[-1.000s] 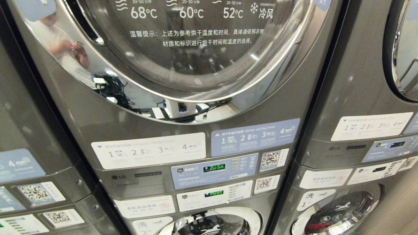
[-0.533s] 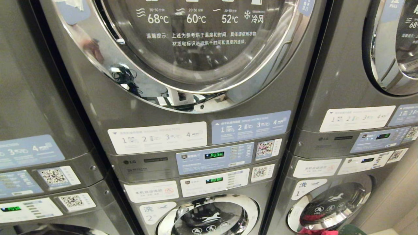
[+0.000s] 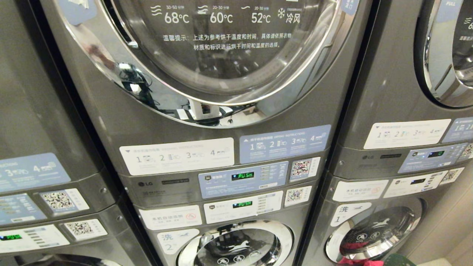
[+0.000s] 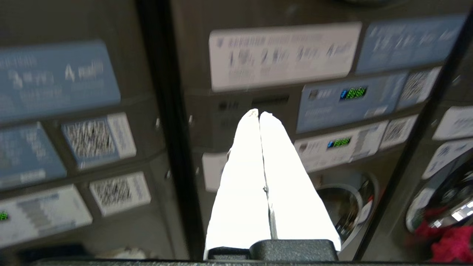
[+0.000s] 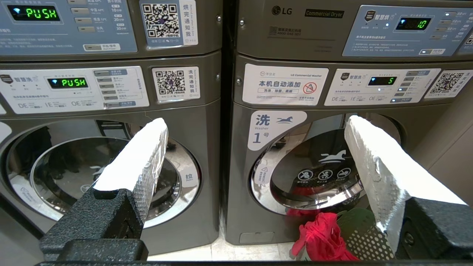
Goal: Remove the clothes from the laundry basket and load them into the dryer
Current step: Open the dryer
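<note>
1. Two stacked machines are filling the head view, with a third stack showing at the left edge; the middle dryer [image 3: 221, 55] is sitting on top with its round chrome-ringed door closed.
2. Green "PUSH" readouts are glowing on the middle stack's control panels [image 3: 242, 176], just below the dryer door.
3. Neither arm is appearing in the head view.
4. The left end effector [image 4: 259, 114] is hanging in front of the middle stack's panels with its white fingers [image 4: 244, 166] pressed together and nothing between them.
5. The right end effector [image 5: 255, 125] is pointing at the lower washers, its padded fingers [image 5: 144, 155] standing wide apart and gripping nothing.
6. Red clothes [image 5: 321, 236] are lying in the dark green laundry basket [image 5: 364, 231], which is sitting on the floor near the bottom of the right-hand washer [image 5: 314, 170], at the lower right of the scene.
</note>
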